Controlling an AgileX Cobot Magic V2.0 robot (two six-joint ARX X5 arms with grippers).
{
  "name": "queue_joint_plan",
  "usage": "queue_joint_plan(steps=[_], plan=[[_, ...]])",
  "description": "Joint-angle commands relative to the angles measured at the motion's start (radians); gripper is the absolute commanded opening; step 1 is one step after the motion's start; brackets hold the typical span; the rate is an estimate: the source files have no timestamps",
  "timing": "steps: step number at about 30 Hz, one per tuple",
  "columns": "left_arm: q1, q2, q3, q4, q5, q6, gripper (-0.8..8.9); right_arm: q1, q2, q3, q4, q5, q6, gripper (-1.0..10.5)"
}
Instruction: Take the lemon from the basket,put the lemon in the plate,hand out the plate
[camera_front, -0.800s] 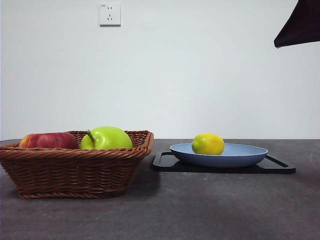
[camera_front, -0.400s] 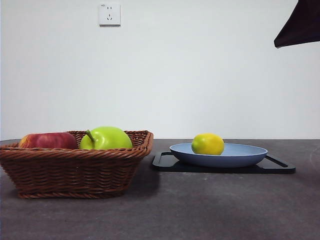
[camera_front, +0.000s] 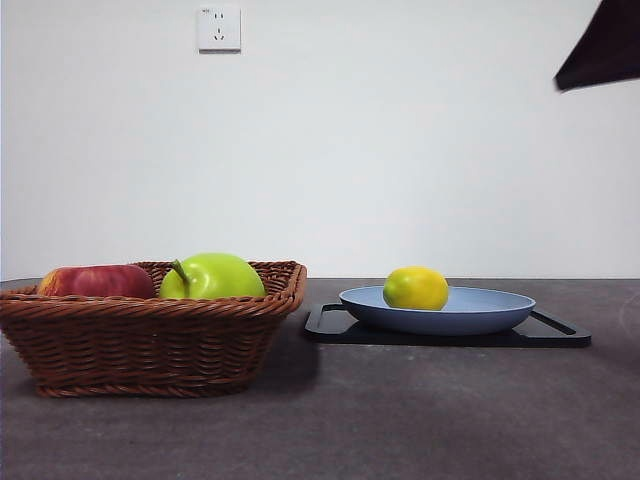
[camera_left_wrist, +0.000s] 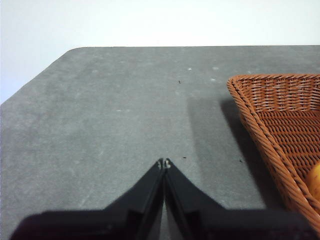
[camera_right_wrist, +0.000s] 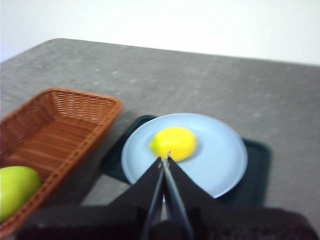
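One basket (camera_front: 150, 335) sits on the table, and inside it are two apples: one green apple (camera_front: 212, 276) and one red apple (camera_front: 96, 281). Beside the basket lies one black tray (camera_front: 565, 333), bearing one blue plate (camera_front: 470, 312). One lemon (camera_front: 416, 288) rests in that plate. One wall socket (camera_front: 219, 28) hangs above the basket.

You will find no text you can read in any of these views; the wall socket (camera_front: 219, 28) shows a tiny mark at its top left corner, too small to make out; nothing is printed on the basket (camera_front: 150, 340), the plate (camera_front: 470, 312), the lemon (camera_front: 416, 288) or the black tray (camera_front: 555, 335).
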Motion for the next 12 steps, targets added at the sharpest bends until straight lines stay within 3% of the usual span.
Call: queue_joint_plan(steps=[1, 4, 9, 12], plan=[[0.002, -0.003, -0.01, 0.007, 0.0, -0.011, 0.08, -0.037, -0.089, 0.002, -0.027, -0.003, -0.107, 0.0], [0.002, -0.003, -0.01, 0.008, 0.0, -0.011, 0.08, -0.124, -0.199, -0.041, -0.037, -0.028, -0.103, 0.0], [0.002, -0.003, -0.01, 0.008, 0.0, -0.011, 0.08, -0.328, -0.382, -0.178, -0.036, -0.21, -0.1, 0.0], [0.002, -0.003, -0.01, 0.008, 0.0, -0.011, 0.08, -0.415, -0.453, -0.266, -0.034, -0.272, -0.094, 0.0]])
